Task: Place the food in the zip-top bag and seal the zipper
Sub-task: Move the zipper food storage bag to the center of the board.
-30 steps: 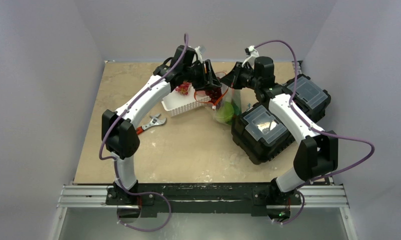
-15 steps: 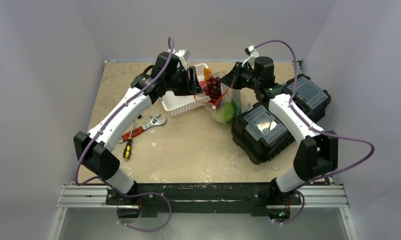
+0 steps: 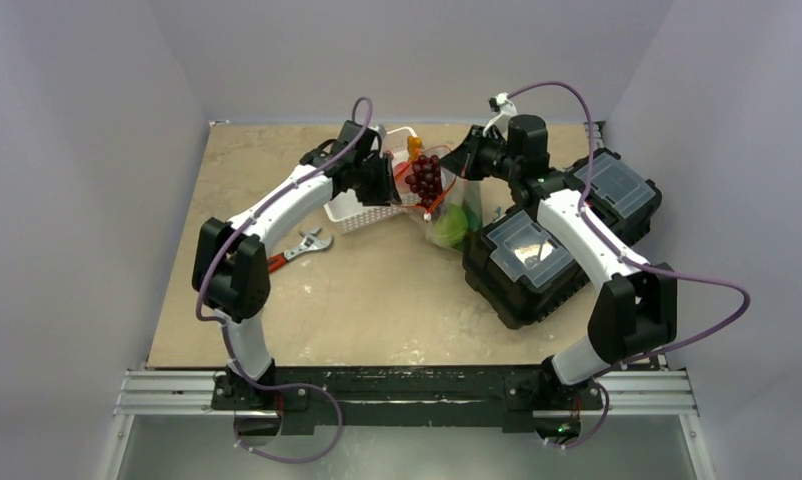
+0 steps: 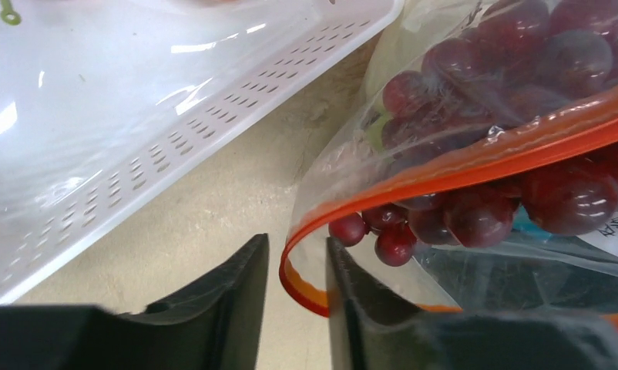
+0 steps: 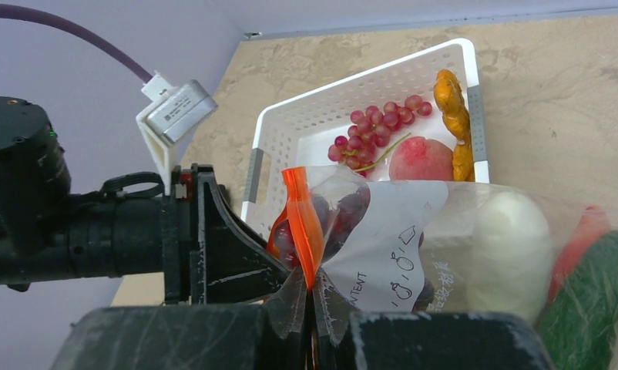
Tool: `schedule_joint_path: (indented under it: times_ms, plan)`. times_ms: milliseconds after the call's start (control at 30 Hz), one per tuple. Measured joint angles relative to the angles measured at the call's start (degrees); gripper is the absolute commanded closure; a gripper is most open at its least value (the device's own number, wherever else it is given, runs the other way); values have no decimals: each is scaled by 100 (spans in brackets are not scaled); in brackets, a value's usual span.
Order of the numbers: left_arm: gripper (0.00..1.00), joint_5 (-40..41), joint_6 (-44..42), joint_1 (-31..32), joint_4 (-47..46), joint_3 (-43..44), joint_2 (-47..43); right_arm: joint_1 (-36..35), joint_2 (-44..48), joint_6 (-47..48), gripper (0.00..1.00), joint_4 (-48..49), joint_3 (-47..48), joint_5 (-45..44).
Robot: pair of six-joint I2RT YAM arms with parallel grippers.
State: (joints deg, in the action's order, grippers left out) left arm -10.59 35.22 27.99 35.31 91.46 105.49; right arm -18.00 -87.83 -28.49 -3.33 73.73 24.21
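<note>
Since the zip-top bag (image 3: 447,210) on the counter (image 3: 377,290) by the basket (image 3: 367,215) looks slick and floppy, grab the stiffer zipper (image 4: 475,166) edge. The right end effector (image 5: 314,327) pinches the bag there, and the left end effector (image 4: 297,308) straddles it, ajar.

In the left wrist view the zip-top bag (image 4: 475,254) runs off the top and right edges, and the white basket (image 4: 136,177) is cropped at top and left. In the right wrist view the right gripper (image 5: 315,324) is blurred at the bottom edge, the cucumber (image 5: 599,293) is cropped at right, and the label (image 5: 391,231) print is only partly legible. In the top view the left arm (image 3: 287,195) covers part of the wrench (image 3: 307,243).
</note>
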Motion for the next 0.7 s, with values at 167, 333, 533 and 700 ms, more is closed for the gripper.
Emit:
schedule_joint_path:
  times_ms: [167,333,533,700]
  plan:
    - [100,-256,116,0,-245,-90,57,-24,22,4,100,-2,0,-15]
    - [100,-590,232,0,-511,-483,-227,-160,129,50,100,-105,-2,-201]
    - [100,-1051,632,28,-957,-1443,-1478,-361,531,79,100,-444,-4,-599]
    - [100,-1257,1222,177,-1637,-2540,-2887,-699,994,122,100,-798,-4,-909]
